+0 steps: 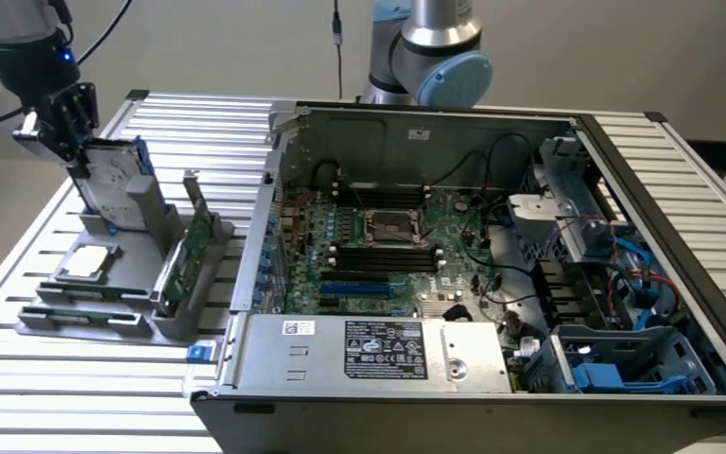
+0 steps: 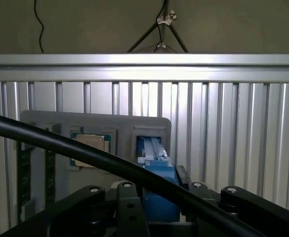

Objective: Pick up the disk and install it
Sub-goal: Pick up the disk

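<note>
The disk (image 1: 113,180) stands on edge in the grey holder (image 1: 86,317) at the exterior view's left, its silver face and blue rails showing. My gripper (image 1: 76,161) comes down from above and is closing on the disk's upper edge. In the wrist view the disk's blue rail (image 2: 156,168) runs between the black finger links of the gripper (image 2: 159,207) and down into the holder's slot (image 2: 151,140). The disk's lower end sits in that slot.
A square processor chip (image 1: 88,265) and an upright green circuit card (image 1: 177,270) share the holder. The open computer case (image 1: 490,236) lies to the exterior view's right, with a blue-lined drive bay (image 1: 615,369) at its near corner. A black cable (image 2: 85,153) crosses the wrist view.
</note>
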